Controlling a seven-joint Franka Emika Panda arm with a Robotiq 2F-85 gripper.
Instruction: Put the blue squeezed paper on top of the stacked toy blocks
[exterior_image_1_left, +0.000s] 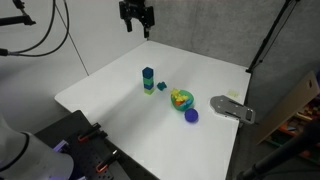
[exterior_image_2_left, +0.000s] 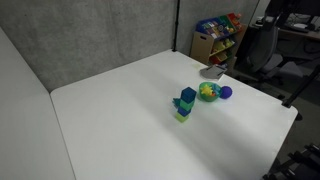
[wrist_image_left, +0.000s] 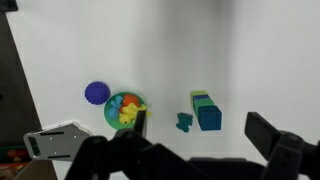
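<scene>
White surface (exterior_image_1_left: 120, 120) carries everything, with a grey wall behind it in both exterior views and a shelf of colourful toys (exterior_image_2_left: 220, 35) off past one edge. The claw (exterior_image_1_left: 137, 29) hangs high above the middle of the surface, fingers (wrist_image_left: 262, 131) spread wide apart and holding nothing. The blue squeezed paper lies as a small ball (exterior_image_1_left: 192, 116) on the surface, just beside a yellow-green bowl (exterior_image_1_left: 181, 99) filled with bright bits. On the bowl's other side stand the stacked toy blocks (exterior_image_1_left: 148, 80), blue cube on top and well apart from the paper. A small teal piece (wrist_image_left: 184, 122) lies just beside the stack. A grey flat object (exterior_image_1_left: 232, 108) rests near the surface's edge.
</scene>
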